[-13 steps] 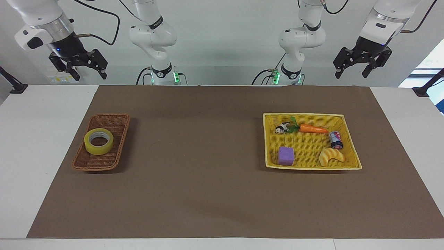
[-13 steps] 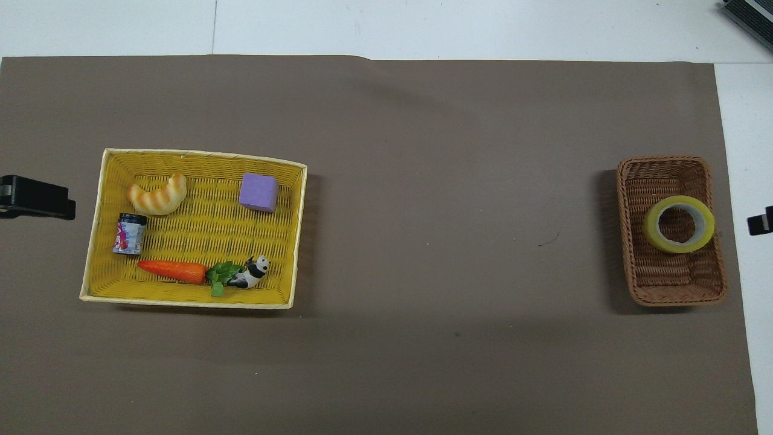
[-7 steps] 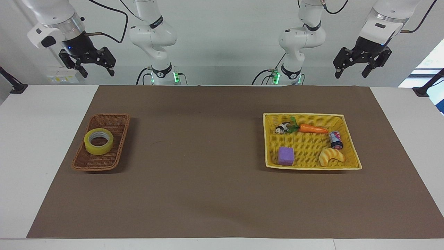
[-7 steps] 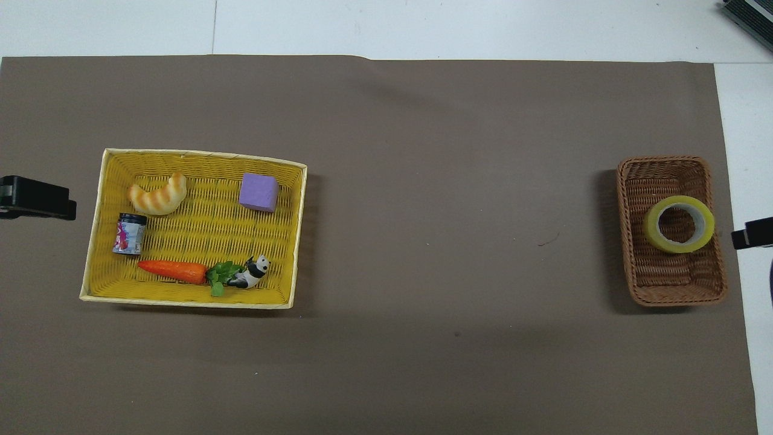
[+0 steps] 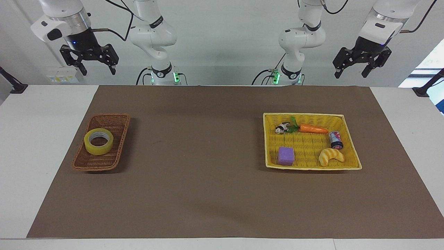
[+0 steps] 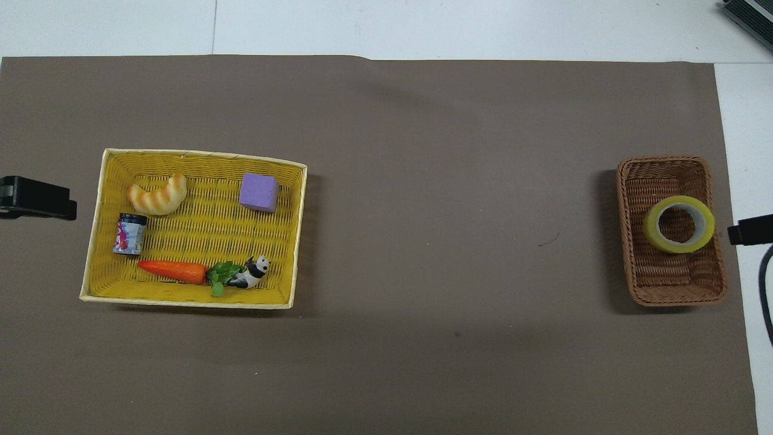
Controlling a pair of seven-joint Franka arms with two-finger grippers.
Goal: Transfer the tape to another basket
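The tape (image 5: 99, 141) is a yellow translucent roll with a pale core. It lies flat in the narrow brown wicker basket (image 5: 93, 166) toward the right arm's end of the table, and both show in the overhead view: the tape (image 6: 679, 224) and the basket (image 6: 670, 293). My right gripper (image 5: 99, 72) is open and empty, raised high above the table; one of its fingertips (image 6: 749, 229) shows just outside the basket's rim. My left gripper (image 5: 351, 73) is open and empty, raised high and waiting at the left arm's end.
A wider bright-yellow basket (image 5: 308, 167) stands toward the left arm's end. It holds a carrot (image 5: 313, 129), a panda figure (image 5: 282, 128), a small can (image 5: 335, 139), a croissant toy (image 5: 331, 156) and a purple block (image 5: 285, 156). A brown mat (image 5: 208, 156) covers the table.
My right gripper has drifted slightly toward the brown basket; its fingertip has come further into the overhead view. The left arm and all objects have not moved.
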